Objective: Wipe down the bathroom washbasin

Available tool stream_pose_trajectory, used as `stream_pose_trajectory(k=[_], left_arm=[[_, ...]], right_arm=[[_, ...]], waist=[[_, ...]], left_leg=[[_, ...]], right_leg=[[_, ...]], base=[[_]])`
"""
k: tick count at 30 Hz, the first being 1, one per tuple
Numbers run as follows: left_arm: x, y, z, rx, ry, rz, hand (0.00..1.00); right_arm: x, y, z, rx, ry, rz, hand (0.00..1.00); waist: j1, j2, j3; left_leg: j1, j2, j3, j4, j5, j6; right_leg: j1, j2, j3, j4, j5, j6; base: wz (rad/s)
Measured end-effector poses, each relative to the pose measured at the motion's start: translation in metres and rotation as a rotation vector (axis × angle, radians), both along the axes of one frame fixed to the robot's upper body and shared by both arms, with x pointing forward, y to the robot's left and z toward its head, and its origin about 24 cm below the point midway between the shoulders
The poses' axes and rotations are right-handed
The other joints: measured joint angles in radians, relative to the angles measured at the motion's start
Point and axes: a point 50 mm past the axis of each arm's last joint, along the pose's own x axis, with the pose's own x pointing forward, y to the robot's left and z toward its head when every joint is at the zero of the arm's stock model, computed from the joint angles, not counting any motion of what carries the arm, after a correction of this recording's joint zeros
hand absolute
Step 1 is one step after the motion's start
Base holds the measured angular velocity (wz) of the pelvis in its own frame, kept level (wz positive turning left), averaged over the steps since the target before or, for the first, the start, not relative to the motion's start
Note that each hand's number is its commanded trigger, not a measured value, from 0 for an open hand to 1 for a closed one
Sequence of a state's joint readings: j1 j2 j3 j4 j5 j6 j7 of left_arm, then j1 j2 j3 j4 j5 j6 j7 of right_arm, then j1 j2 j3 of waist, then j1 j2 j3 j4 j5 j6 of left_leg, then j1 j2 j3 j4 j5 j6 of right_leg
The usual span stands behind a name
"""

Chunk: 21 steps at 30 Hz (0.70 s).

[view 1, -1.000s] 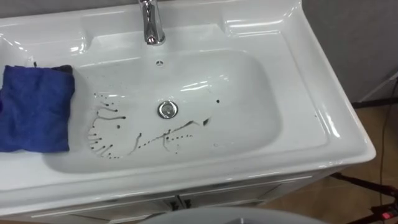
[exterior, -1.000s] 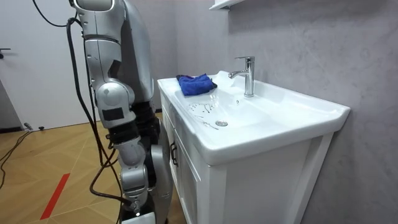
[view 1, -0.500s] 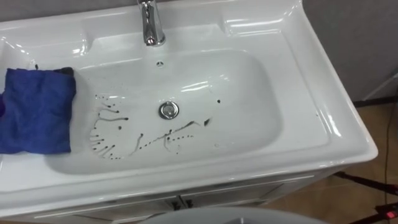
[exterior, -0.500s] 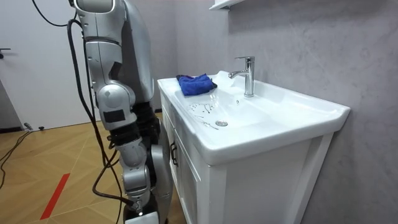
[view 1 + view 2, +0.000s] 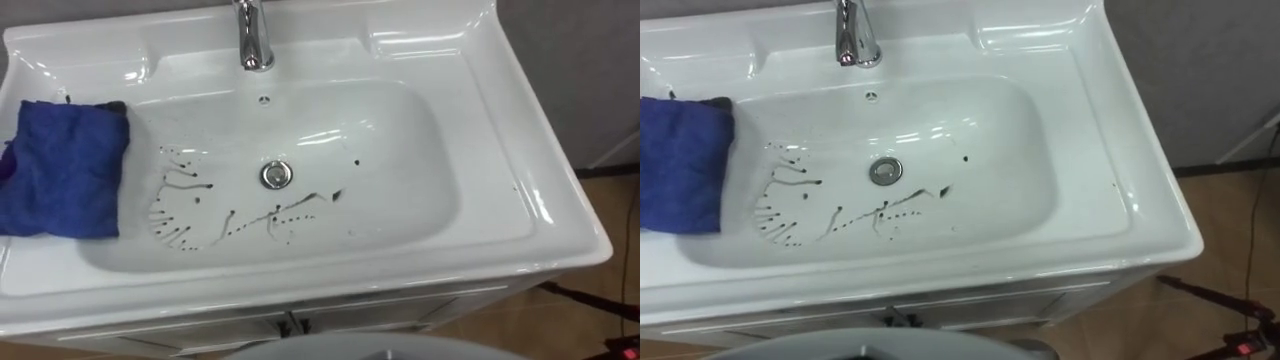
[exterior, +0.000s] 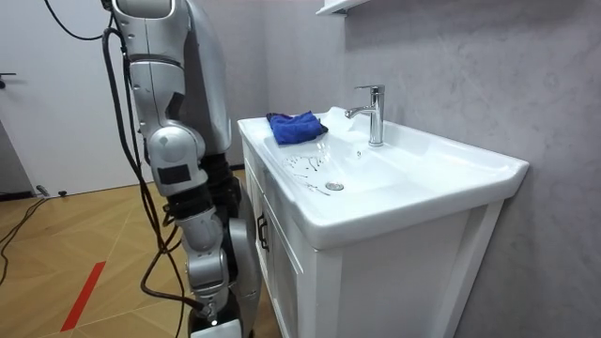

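Step in hand: we judge the wiping not yet begun, since the cloth lies unheld and the bowl is spotted.
Blue cloth (image 5: pixel 62 168): it lies folded on the left ledge of the basin (image 5: pixel 500 150), its right edge lapping over the bowl's left slope. Nothing grips it.
Hands: we cannot tell how the left hand or the right hand is set.
Dark marks (image 5: pixel 190 215): streaks and dots cross the bowl's floor from just right of the cloth to just right of the drain. They are thickest at the near left.
Drain (image 5: pixel 276 174): it sits mid-bowl, with marks close on its near side and 1 fleck to its right.
Faucet (image 5: pixel 256 40): it stands on the far ledge in line with the drain, with a small overflow hole (image 5: pixel 264 99) below it.
Right side: here we see a clean bowl wall and a broad rim, with wooden floor (image 5: pixel 605 195) beyond.
Stance: in the room view the robot stands close against the front of the cabinet (image 6: pixel 394 272).
Next move: we think a hand must reach the left ledge, close on the cloth and carry it right over the marks.
In the way: we see little to block it. The faucet is far from the marks, though the drain's rim might catch the cloth.
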<state>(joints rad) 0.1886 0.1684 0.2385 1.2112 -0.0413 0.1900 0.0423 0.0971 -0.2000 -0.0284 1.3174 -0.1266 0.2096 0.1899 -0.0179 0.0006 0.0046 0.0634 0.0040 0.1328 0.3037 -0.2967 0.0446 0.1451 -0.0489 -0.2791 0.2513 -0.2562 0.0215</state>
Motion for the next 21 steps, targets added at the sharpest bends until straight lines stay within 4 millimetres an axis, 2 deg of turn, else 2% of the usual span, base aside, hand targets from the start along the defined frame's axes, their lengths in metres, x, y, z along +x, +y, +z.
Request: stream_pose_trajectory(k=[4,7,10,13,18,20,21], left_arm=[[-0.013,0.007,0.003,0.081,0.008,0.121,0.00],[-0.022,0.014,0.006,0.157,0.000,0.256,0.00],[-0.026,0.025,0.011,0.266,-0.025,0.412,0.00],[-0.029,0.036,0.017,0.385,-0.041,0.521,0.00],[-0.029,0.065,0.036,0.631,-0.110,0.705,0.00],[-0.027,0.079,0.046,0.718,-0.142,0.752,0.00],[-0.024,0.088,0.053,0.769,-0.170,0.789,0.00]], right_arm=[[-0.002,-0.001,0.000,-0.008,-0.002,-0.010,0.00],[-0.003,-0.002,0.000,-0.022,0.000,-0.011,0.00],[-0.005,-0.004,0.001,-0.043,-0.004,-0.030,0.00],[-0.008,-0.010,0.002,-0.071,-0.015,-0.056,0.00],[-0.009,-0.027,0.008,-0.144,-0.078,-0.105,0.00],[-0.004,-0.033,0.010,-0.160,-0.110,-0.122,0.00],[0.000,-0.036,0.011,-0.174,-0.130,-0.119,0.00]], waist=[[0.025,0.000,0.0004],[0.033,0.003,0.0001],[0.055,0.014,-0.0038],[0.082,0.023,-0.0026],[0.132,0.047,-0.0004],[0.144,0.047,-0.0007],[0.155,0.047,-0.0038]], left_leg=[[0.000,-0.001,-0.002,0.002,0.000,0.000],[0.001,-0.005,-0.025,0.005,0.000,0.000],[-0.008,-0.011,-0.052,0.006,0.006,0.000],[-0.014,-0.017,-0.069,0.004,0.012,0.000],[-0.018,-0.025,-0.083,-0.002,0.020,0.001],[-0.018,-0.032,-0.087,-0.009,0.027,0.001],[-0.019,-0.033,-0.086,-0.014,0.032,0.001]], right_leg=[[0.005,0.001,-0.002,-0.011,0.001,-0.002],[0.014,-0.001,-0.025,-0.015,0.002,-0.003],[0.014,-0.004,-0.042,-0.014,0.002,-0.003],[0.014,-0.007,-0.058,-0.014,0.002,-0.003],[0.012,-0.013,-0.070,-0.015,0.000,-0.002],[0.009,-0.020,-0.071,-0.014,-0.008,-0.004],[0.001,-0.023,-0.074,-0.013,-0.010,-0.004]], base=[[0.02],[0.21],[0.24],[0.19],[0.07],[0.04],[0.03]])
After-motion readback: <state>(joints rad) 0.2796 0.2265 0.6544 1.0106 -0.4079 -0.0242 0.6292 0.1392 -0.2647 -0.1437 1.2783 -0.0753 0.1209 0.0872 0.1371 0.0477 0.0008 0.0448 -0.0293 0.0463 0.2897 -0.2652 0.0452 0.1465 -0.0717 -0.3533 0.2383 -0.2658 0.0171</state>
